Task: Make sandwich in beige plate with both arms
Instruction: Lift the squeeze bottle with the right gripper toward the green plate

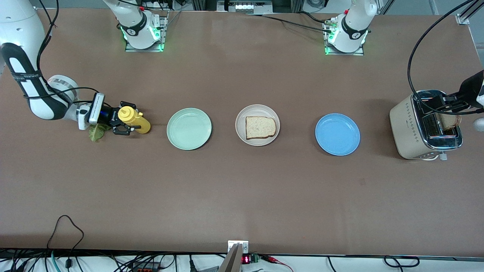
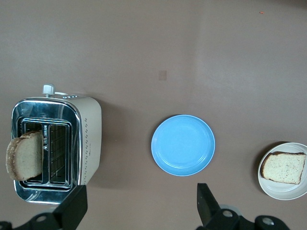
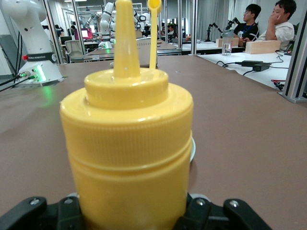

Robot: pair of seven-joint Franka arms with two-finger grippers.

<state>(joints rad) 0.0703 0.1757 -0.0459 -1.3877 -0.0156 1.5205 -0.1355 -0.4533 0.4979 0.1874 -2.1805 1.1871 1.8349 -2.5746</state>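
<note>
Beige plate (image 1: 257,125): mid-table, holding one toast slice (image 1: 260,127).
My right claw (image 1: 121,122): clamped on yellow bottle (image 1: 133,119).
My left claw (image 2: 139,211): apart, above toaster (image 1: 423,126).

The brown table (image 1: 242,196) carries three plates (image 1: 337,134), toaster (image 1: 423,126), lettuce (image 1: 97,132).

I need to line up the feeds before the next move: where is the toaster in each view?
Front view: the toaster stands at the left arm's end of the table, beside the blue plate.
Left wrist view: toaster below the camera, toast in one slot.
Right wrist view: not in it.
Shared landmark: the blue plate.
</note>
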